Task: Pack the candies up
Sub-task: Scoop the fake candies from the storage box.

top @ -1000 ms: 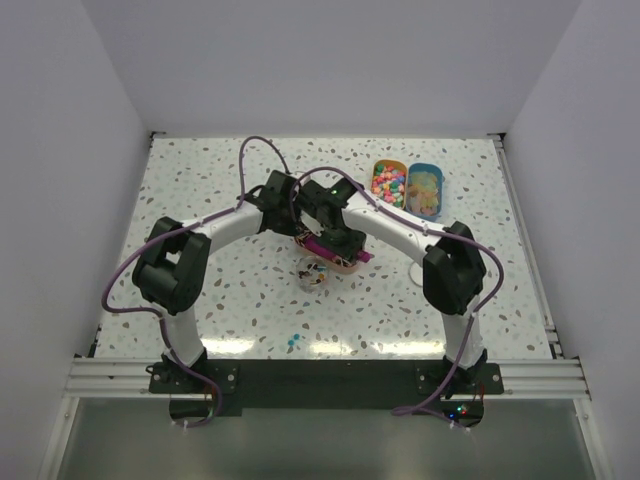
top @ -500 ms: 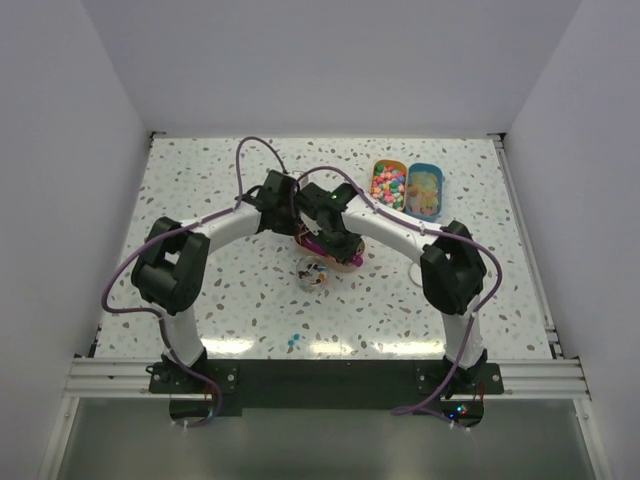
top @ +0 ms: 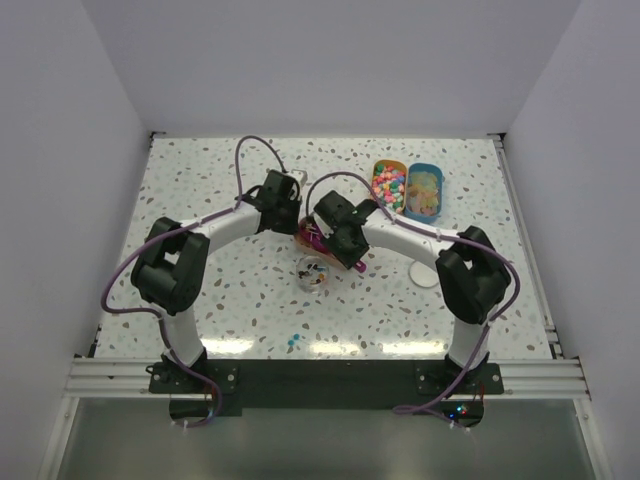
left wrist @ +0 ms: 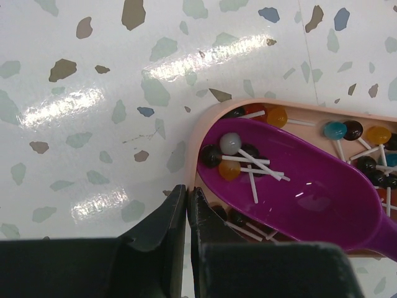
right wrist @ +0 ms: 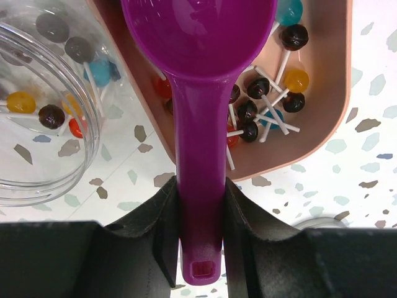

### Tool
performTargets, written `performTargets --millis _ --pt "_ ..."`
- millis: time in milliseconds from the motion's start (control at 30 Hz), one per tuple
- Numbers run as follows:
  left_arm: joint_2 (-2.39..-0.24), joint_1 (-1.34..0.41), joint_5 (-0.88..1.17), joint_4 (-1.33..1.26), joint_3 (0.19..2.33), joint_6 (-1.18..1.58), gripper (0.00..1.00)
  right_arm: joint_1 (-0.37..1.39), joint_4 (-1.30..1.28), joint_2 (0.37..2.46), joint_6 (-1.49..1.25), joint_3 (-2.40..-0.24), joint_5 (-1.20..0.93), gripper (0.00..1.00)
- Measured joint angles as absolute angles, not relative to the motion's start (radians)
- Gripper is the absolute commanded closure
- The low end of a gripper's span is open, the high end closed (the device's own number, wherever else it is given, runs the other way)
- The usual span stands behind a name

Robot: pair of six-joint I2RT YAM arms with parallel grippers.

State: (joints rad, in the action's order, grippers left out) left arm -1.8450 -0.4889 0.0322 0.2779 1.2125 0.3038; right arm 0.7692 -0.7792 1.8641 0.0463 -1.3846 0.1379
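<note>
The right wrist view shows the jar (right wrist: 37, 124), at 10 o'clock from the right claw (right wrist: 200, 198), which is clamped on the scoop (right wrist: 198, 37) handle. The left wrist view shows the left claw (left wrist: 188, 208) pinched on the tray (left wrist: 200, 133) rim, with candies (left wrist: 239, 158) in the scoop at 2 o'clock. From above, both arms bend inward over the surface (top: 250, 300).

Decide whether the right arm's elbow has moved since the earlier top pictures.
Yes. The right arm's elbow has swung right and toward the near edge, away from the blue tray, uncovering a white disc.
</note>
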Motion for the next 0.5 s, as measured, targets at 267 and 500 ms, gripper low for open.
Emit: performTargets --millis 267,500 --pt "-1.841 -0.496 -0.003 0.288 1.213 0.304 0.96 0.764 -0.68 1.805 0.075 -1.3 0.136 1.0" --pt "-1.841 -0.5 -0.028 0.299 1.213 0.304 0.96 0.759 -0.617 1.761 0.111 -1.238 0.123 1.0"
